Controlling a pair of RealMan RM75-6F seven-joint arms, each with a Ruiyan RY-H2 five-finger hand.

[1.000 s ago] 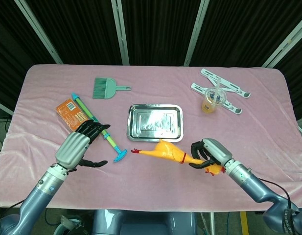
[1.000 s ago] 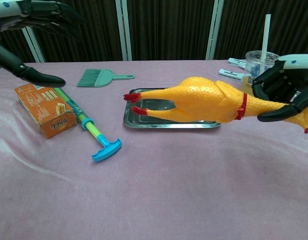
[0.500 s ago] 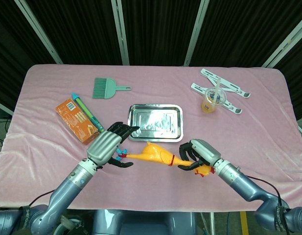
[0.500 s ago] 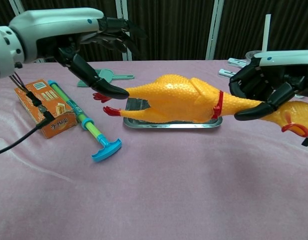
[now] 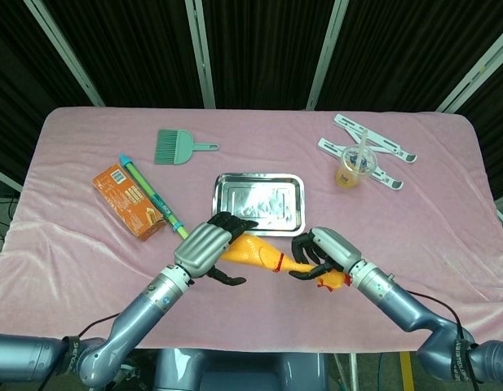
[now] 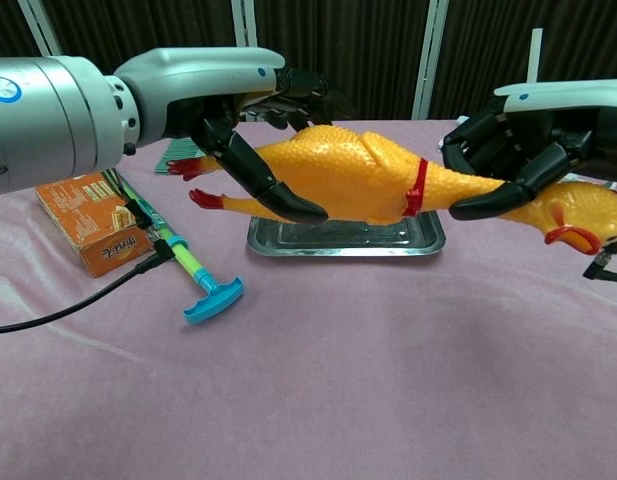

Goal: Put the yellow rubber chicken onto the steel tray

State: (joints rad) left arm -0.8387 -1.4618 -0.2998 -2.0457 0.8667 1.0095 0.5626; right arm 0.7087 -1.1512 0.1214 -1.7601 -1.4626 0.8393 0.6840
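Note:
The yellow rubber chicken (image 5: 255, 254) (image 6: 358, 180) hangs level in the air, just in front of the steel tray (image 5: 258, 175) (image 6: 428, 240), which is bare. My right hand (image 5: 320, 251) (image 6: 518, 140) grips its neck, behind the red collar; the head sticks out to the right. My left hand (image 5: 209, 248) (image 6: 238, 110) is at the tail end. Its fingers reach over the body and the thumb passes across its near side, still spread. Whether it touches the chicken is unclear. The red feet poke out to the left.
On the pink cloth to the left lie an orange box (image 5: 129, 202) (image 6: 88, 215) and a green-blue pump toy (image 5: 153, 191) (image 6: 183, 265). A teal brush (image 5: 179, 147) lies behind them. A drink cup with a straw (image 5: 355, 167) and a white stand (image 5: 369, 151) are at the back right.
My left hand swung in from the left, from over the box to around the chicken's tail end. My right hand carried the chicken left and a little higher.

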